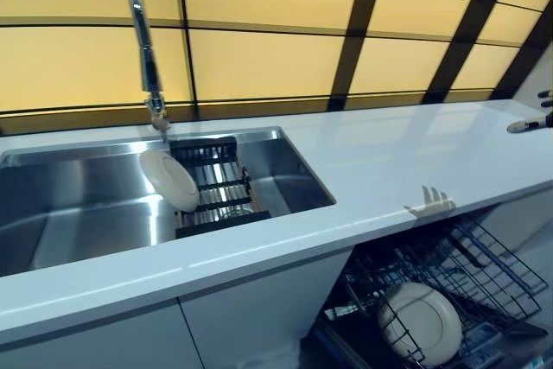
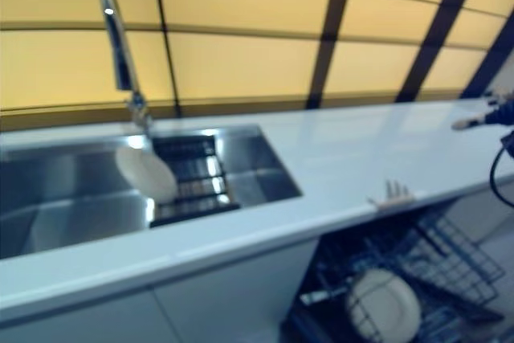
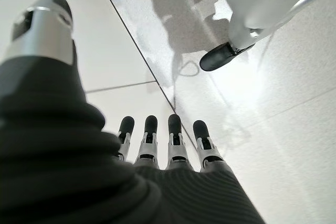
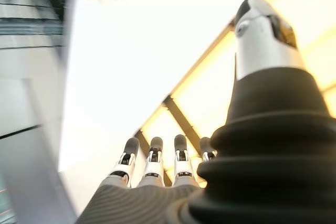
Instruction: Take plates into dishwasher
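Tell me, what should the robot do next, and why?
Probably reach the right hand toward the plate leaning on the rack in the sink. One plate already sits in the open dishwasher rack, and both hands are empty with straight fingers; the left hand hangs low over the floor.

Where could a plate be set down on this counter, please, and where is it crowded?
The counter is bare from the sink rightward, up to the right robot hand at its far right end. The sink's right part is crowded by a rack with a plate leaning on it. The dishwasher rack below holds one plate, with open slots beside it.
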